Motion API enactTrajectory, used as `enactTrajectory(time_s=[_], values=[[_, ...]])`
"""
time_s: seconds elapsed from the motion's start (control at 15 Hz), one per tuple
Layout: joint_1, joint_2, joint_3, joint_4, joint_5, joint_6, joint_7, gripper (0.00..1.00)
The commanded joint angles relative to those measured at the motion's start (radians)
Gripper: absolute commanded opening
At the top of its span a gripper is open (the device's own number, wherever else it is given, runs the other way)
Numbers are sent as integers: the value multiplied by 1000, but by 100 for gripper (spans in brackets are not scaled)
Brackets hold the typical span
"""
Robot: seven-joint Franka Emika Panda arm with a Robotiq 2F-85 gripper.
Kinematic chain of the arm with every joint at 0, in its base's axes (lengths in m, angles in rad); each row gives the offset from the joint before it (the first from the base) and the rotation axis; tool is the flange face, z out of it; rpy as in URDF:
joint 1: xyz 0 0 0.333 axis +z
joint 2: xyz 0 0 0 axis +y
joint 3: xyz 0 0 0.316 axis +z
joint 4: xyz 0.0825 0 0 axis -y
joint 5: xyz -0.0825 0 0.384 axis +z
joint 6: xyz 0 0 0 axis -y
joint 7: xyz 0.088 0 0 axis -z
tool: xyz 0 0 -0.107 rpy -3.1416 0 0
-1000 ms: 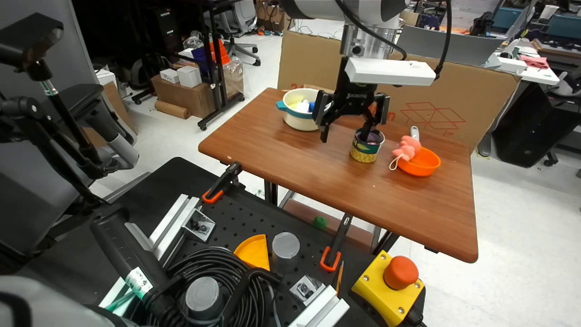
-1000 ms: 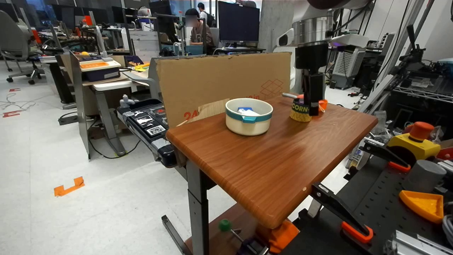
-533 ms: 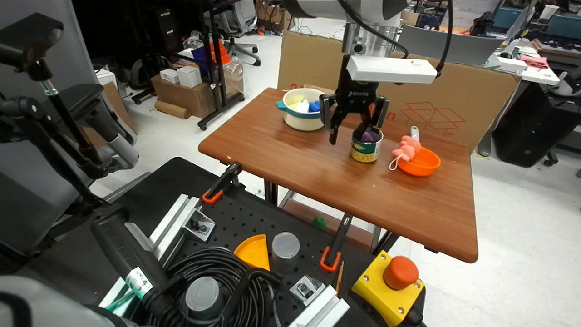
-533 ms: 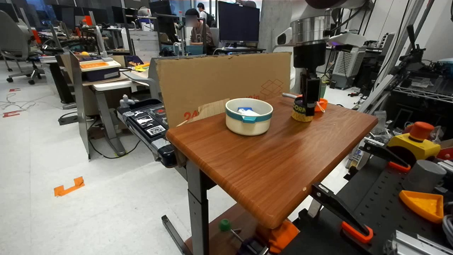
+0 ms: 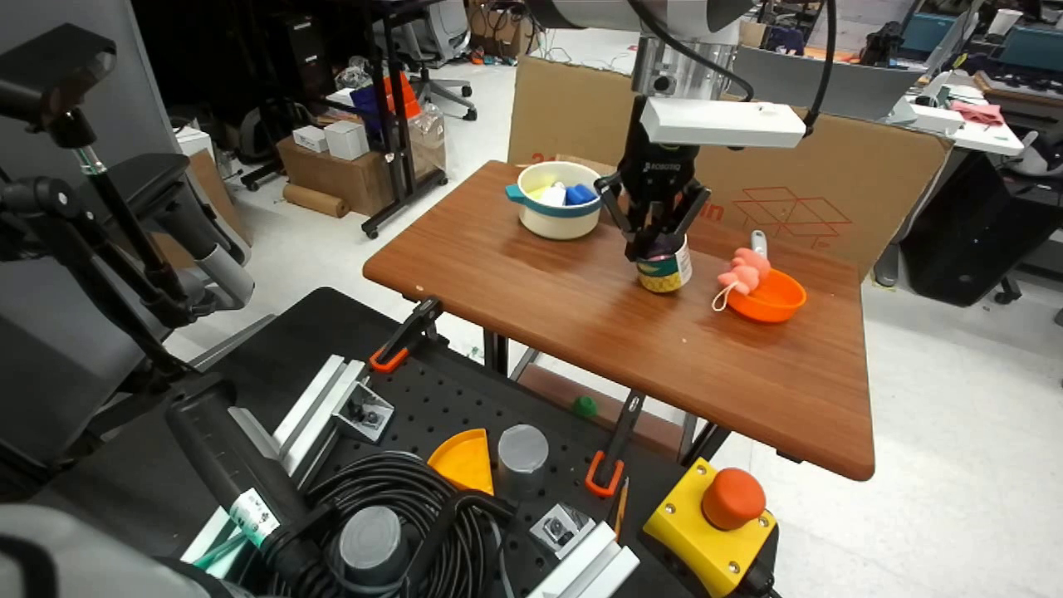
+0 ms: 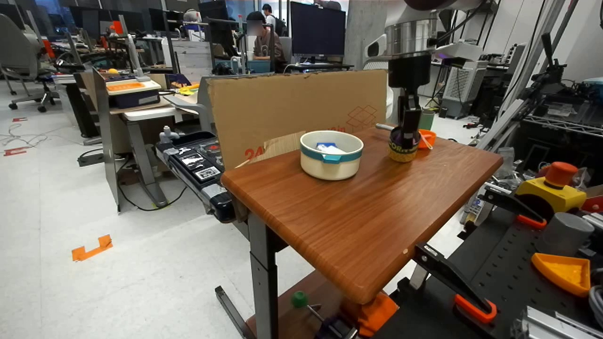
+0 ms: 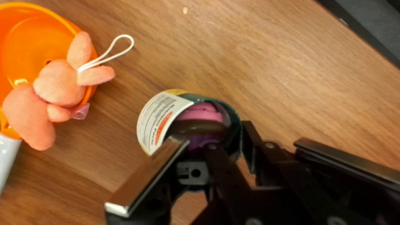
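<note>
My gripper is shut on the wall of a corn can with a yellow and green label. In the wrist view one finger reaches inside the can and the other finger lies outside, the rim between them. A pink thing and something purple lie in the can. The can looks slightly tilted in an exterior view; whether its base touches the table I cannot tell. Beside it is an orange pan with a coral plush toy resting on its rim.
A cream pot with a teal band and handle stands on the same table, holding blue and white things. Tall cardboard rises along the table's back edge. A yellow box with a red button sits on the black pegboard bench in front.
The gripper's fingers have come together onto the can's wall, the outer one swinging in to it. The can has shifted and tipped a little. Pot, pan and toy stay put.
</note>
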Motion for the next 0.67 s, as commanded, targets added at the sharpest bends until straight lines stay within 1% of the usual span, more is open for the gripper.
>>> enactTrajectory(time_s=[0.0, 0.6], values=[[-14, 15, 5, 34, -3, -19, 14, 2], [-46, -31, 11, 46, 37, 13, 12, 2]])
